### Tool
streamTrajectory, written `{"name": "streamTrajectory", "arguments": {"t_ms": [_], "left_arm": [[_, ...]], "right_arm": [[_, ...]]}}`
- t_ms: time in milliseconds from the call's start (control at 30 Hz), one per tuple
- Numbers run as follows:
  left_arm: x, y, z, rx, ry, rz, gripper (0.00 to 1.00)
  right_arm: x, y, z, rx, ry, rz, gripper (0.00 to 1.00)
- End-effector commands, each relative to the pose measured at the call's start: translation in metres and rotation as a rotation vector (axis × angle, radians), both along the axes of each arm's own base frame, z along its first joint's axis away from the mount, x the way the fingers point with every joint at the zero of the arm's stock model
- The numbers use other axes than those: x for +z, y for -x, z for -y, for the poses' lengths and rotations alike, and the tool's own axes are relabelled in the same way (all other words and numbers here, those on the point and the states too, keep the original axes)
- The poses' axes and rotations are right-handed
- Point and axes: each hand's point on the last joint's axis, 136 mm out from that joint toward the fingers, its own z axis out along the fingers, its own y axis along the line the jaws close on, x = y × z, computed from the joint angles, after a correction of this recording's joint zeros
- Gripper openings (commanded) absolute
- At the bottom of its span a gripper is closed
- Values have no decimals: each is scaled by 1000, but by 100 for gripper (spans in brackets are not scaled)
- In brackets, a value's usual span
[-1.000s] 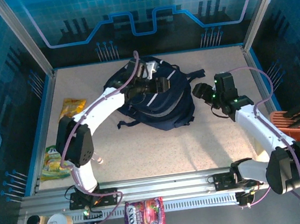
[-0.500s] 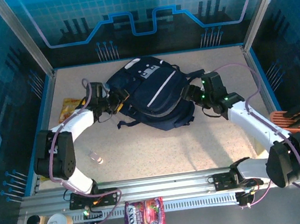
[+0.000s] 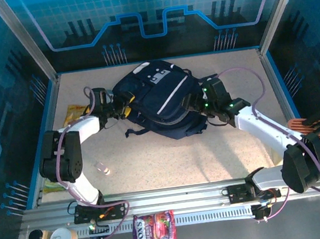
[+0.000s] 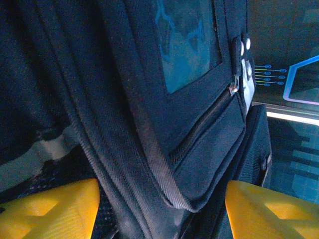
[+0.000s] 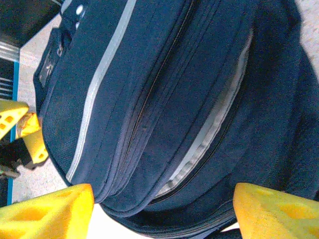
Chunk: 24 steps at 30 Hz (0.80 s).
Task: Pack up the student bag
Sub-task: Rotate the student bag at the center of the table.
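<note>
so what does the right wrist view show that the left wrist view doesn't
Right wrist, not left: a pale stripe along the student bag and a long zip gap showing light lining. Left wrist, not right: a small pocket's zip pull. Both: the navy bag close up between yellow fingers.
</note>
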Motion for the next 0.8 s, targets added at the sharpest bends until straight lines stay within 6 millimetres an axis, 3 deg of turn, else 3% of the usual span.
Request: {"name": "streamTrajectory", "arguments": {"t_ms": [0,233,367,567,767], "left_arm": [[-1,-8,1,0,27,-7,67],[-8,-9,8,-35,42,-27,61],[-3,-10,14,-58,46,-17,48],[5,-6,21,-85,35,-1,25],[10,11,48,-184,2,-4,13]], "right_arm": [[6,-4,-24,51,-35,3,74],[-4,-16,-54,148,-48,-26,71],[-13,-27,-59,161,-25,-47,67],[-21,-57,-46,166,23,-21,64],[-33,-92,-24,186,72,-34,62]]}}
